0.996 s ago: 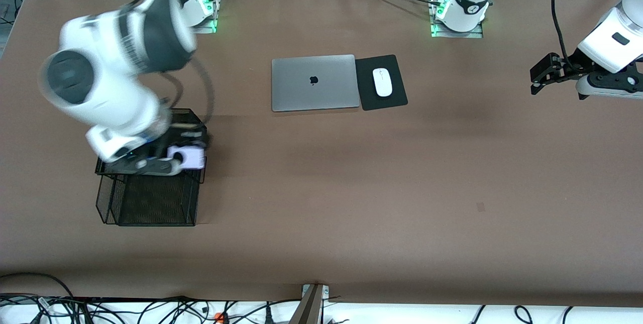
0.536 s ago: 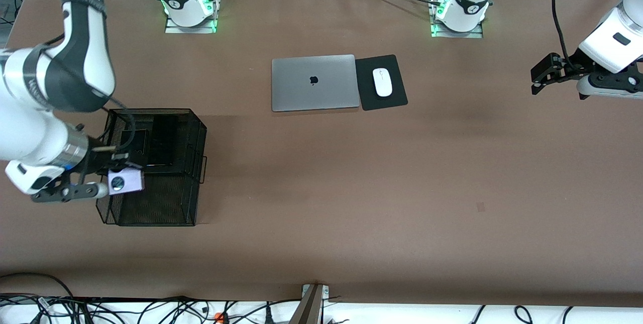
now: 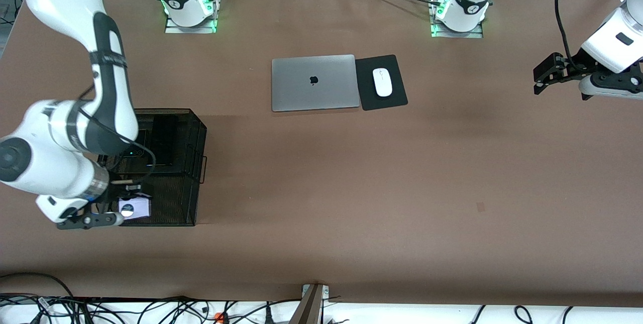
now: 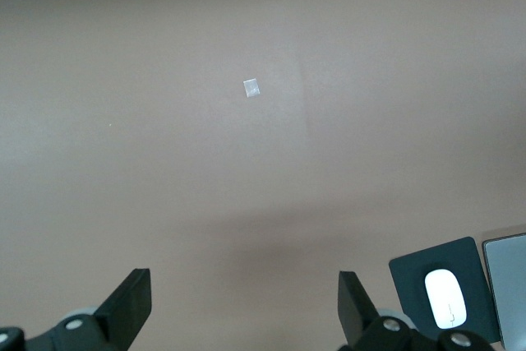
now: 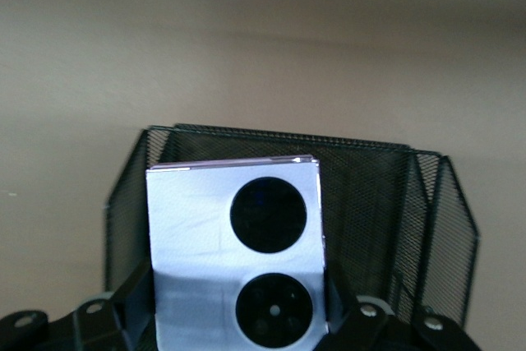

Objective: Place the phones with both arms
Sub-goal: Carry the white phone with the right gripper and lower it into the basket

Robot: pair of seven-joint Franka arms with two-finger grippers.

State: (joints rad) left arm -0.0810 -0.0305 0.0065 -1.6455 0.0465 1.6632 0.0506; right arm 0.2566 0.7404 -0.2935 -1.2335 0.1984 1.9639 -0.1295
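Observation:
My right gripper (image 3: 120, 212) is shut on the lavender-white phone (image 3: 135, 208) with two black circles (image 5: 234, 244). It holds the phone over the part of the black mesh basket (image 3: 198, 138) nearer to the front camera. In the right wrist view the phone stands between the fingers (image 5: 341, 306), with the basket's mesh compartment (image 5: 394, 203) right by it. A long slim black phone (image 3: 164, 140) lies in the basket's upper tray. The right arm covers the black flip phone. My left gripper (image 3: 545, 73) waits open and empty (image 4: 244, 306) over bare table at the left arm's end.
A closed grey laptop (image 3: 314, 83) lies near the robots' bases. Beside it a white mouse (image 3: 382, 82) sits on a black pad (image 3: 397, 98). The mouse (image 4: 444, 297) also shows in the left wrist view, as does a small pale mark (image 4: 251, 88) on the brown table.
The right arm swung with the lavender-white phone from over the basket's upper tray toward the basket's nearer part, and lower. The left arm has hardly moved.

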